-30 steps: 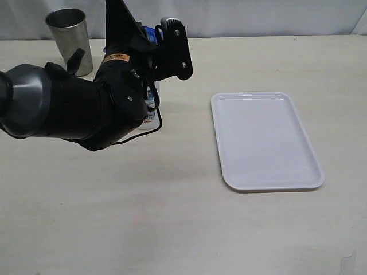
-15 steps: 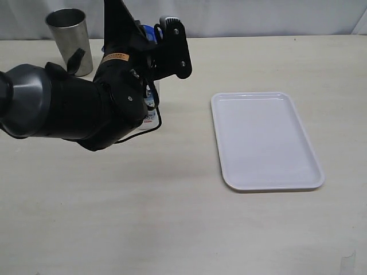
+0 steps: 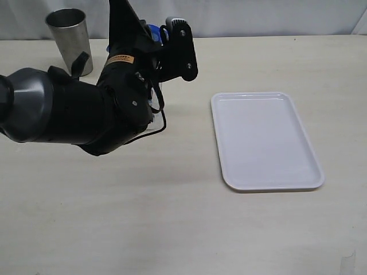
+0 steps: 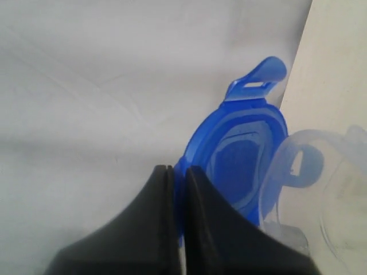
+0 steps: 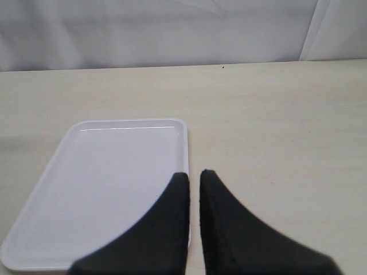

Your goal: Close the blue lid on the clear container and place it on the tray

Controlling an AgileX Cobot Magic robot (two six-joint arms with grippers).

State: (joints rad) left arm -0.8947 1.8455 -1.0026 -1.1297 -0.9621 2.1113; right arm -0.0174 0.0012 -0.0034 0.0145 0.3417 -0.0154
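My left gripper (image 4: 178,168) is shut on the edge of the blue lid (image 4: 241,154), and a strip of blue shows between its jaws. The lid stands on edge with one snap flap (image 4: 261,74) sticking out, right beside the round rim of the clear container (image 4: 321,189). In the exterior view only a sliver of the blue lid (image 3: 153,31) shows above the bulky left arm (image 3: 86,112), which hides the container. The white tray (image 3: 266,140) lies flat to the right with nothing on it. My right gripper (image 5: 194,173) is shut on nothing, with the tray (image 5: 114,183) some way ahead of it.
A grey steel cup (image 3: 69,37) stands at the back left, close behind the left arm. A white backdrop runs along the table's far edge. Bare tabletop (image 3: 172,217) stretches in front of the arm and the tray.
The left arm has shifted slightly to the right with the lid in its grip, and it now covers the container's label that showed before. The tray and the right gripper have not moved.
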